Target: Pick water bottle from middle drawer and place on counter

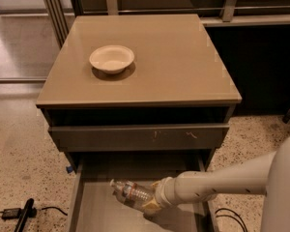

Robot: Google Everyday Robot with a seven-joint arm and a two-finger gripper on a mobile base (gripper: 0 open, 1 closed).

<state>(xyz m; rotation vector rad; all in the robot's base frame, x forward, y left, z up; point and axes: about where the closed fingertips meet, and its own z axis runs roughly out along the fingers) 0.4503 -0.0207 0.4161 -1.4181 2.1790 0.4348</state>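
The water bottle (130,193) lies tilted in the open middle drawer (94,209), its white cap pointing left. My gripper (150,204) is at the bottle's right end, reaching in from the right on a white arm (222,180). Its yellowish fingers sit around the bottle's base. The bottle looks slightly raised off the drawer floor. The tan counter (174,62) tops the cabinet above.
A pale bowl (111,58) sits on the counter's left half. The drawer above with a scratched front panel (140,137) overhangs the open drawer's back. A black cable and plug (19,214) lie on the speckled floor at the left. Dark shelving stands behind.
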